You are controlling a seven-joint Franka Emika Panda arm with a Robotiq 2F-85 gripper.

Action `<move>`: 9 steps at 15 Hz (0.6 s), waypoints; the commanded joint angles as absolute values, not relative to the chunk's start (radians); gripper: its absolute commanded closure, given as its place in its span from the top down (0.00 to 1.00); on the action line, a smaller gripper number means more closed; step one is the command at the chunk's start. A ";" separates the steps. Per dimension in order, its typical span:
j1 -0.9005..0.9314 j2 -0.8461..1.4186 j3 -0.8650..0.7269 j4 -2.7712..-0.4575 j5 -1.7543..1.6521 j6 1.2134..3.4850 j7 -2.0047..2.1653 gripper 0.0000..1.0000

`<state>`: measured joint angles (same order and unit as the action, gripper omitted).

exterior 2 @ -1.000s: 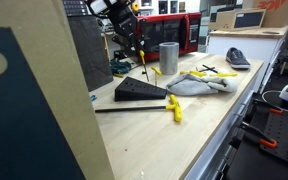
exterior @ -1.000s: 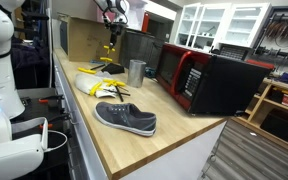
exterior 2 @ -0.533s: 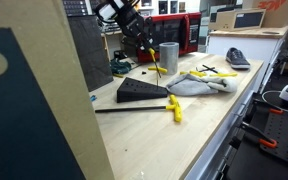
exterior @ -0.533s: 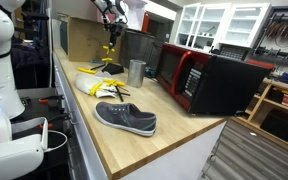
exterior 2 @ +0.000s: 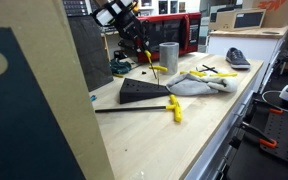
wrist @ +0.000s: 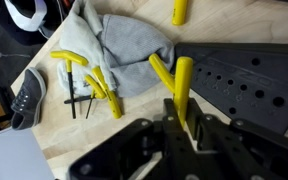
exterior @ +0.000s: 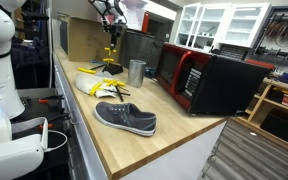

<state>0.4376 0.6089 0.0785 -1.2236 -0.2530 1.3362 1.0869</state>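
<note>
**A:** Which step is this, you reckon?

**B:** Big stuff first. There's a long wooden tabletop [exterior: 174, 140] with a microwave [exterior: 209, 80] on its right side in an exterior view. The arm [exterior 2: 119, 12] comes in high from the far end and leans down toward the black rack [exterior 2: 142, 92]. Its wrist is tipped so the tool [wrist: 184, 125] points mostly downward. The shoe [exterior: 125, 118] sits near, well apart from all that. The grey cloth [wrist: 124, 45] lies just beside the rack, and the cup [exterior: 136, 71] stands upright near the cloth.

**A:** And the tool itself?

**B:** Jaws together, clamped on a yellow-handled key [wrist: 184, 85]. The wrist view shows it plainly: the key sticks out past the fingers and reaches down to the rack's cloth-side edge. Its tip is touching the rack, far as I can tell. More yellow keys [wrist: 94, 85] lie on the tabletop by the cloth.

**A:** So mid-carry?

**B:** That's my guess. The key is lifted and held over the rack of holes, not set down anywhere. Any next move calls for a firm grip, the key lined up straight over a hole if it's meant for one, and a slow descent so the tip doesn't skid off the sloped face.
</note>
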 commanded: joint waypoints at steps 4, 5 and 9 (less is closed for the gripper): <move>0.472 0.598 0.071 -1.239 -0.318 1.472 1.106 0.04; 0.475 0.592 0.068 -1.247 -0.335 1.495 1.110 0.04; 0.470 0.569 0.077 -1.274 -0.363 1.486 1.089 0.04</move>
<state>0.4662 0.6113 0.0783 -1.2267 -0.3476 1.4815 1.0900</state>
